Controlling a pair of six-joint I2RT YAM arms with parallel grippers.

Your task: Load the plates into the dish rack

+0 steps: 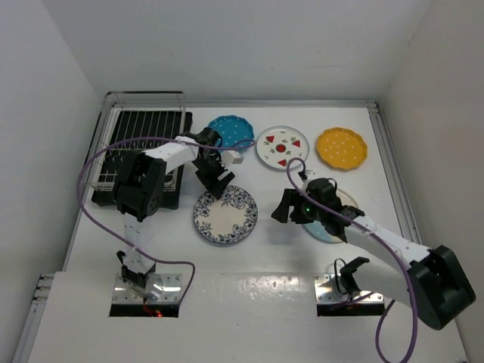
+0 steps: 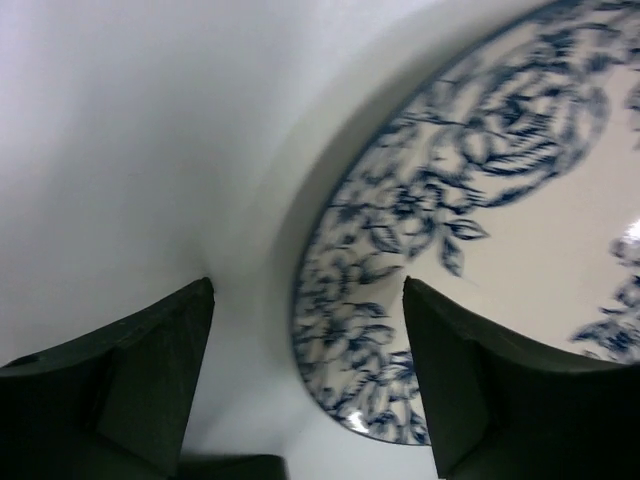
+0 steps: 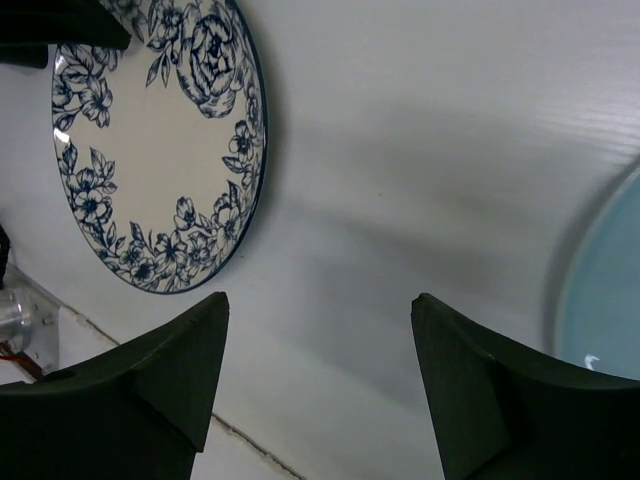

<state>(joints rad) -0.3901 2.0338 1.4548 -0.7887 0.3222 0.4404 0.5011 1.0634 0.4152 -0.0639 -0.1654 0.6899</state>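
White table (image 1: 265, 280) is carrying the dish rack (image 1: 144, 140) at its back-left corner, w/ three plates lying flat in a row along the back to the rack's right: blue dotted plate (image 1: 227, 130) near the rack, then white plate w/ red fruit shapes (image 1: 282, 147), then yellow dotted plate (image 1: 342, 148) nearest the right edge. Blue-floral-rimmed plate (image 1: 227, 215) is lying flat toward the middle, in front of the blue one. A light-blue/cream plate (image 1: 325, 233) is sitting to its right, apart from it & largely hidden in the top view.

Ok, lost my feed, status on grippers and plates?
Left gripper open, straddling rim of floral plate. Right gripper open over table. No plates visible in dish rack. Nothing blocking.
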